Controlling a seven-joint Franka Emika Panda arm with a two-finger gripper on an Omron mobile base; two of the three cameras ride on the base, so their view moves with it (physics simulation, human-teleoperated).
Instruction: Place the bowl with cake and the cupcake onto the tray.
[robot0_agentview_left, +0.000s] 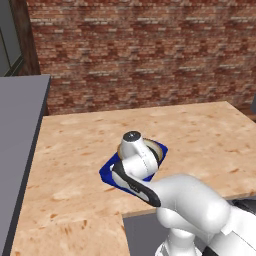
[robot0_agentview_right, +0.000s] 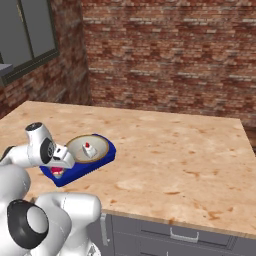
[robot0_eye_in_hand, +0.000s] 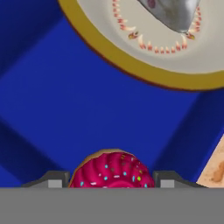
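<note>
Bowl with cake (robot0_agentview_right: 88, 148) already on tray (robot0_agentview_right: 102, 159), far part. Cupcake (robot0_eye_in_hand: 112, 169) over tray's near part, between gripper (robot0_eye_in_hand: 107, 181) fingertips; jaws apart, whether pressing it cannot tell. Step: placing cupcake. Next likely: release if gripped, lift straight up, avoid bowl rim.

The left base view looks forward and down from behind the arm, whose bulk hides the gripper above the tray (robot0_agentview_left: 107, 171); the right base view looks from the other side, seeing the same tray, wooden counter (robot0_agentview_right: 165, 150) and brick wall (robot0_agentview_right: 170, 55). The hand view sits very close, facing straight down past the gripper (robot0_eye_in_hand: 112, 181) onto the tray floor.
</note>
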